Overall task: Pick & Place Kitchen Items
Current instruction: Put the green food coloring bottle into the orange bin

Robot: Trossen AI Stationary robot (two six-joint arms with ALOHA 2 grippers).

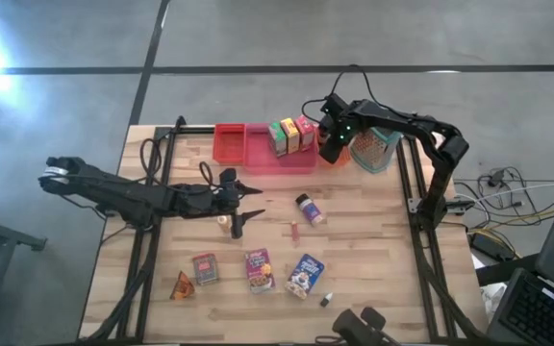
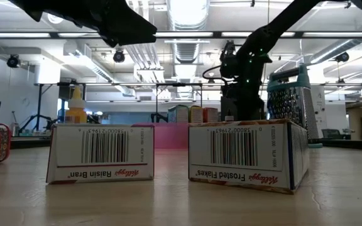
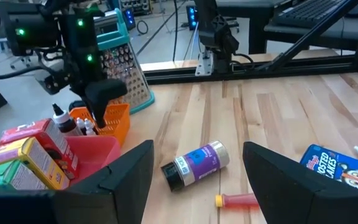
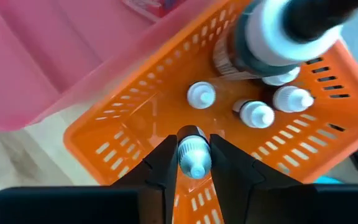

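The right tool [image 4: 193,163] hung over the orange basket [image 4: 123,134] at the far side of the surface [image 1: 383,250], its fingers pinching a small white-capped bottle [image 4: 192,154] by the neck. Four more small white-capped bottles [image 4: 257,114] and a larger one stood in the basket below, beside the pink tray [image 4: 55,56]. The left tool [image 1: 248,202] hovered mid-surface with fingers spread and holding nothing, near a purple-labelled jar [image 3: 196,163]. Cereal boxes [image 1: 260,270] lay along the near edge.
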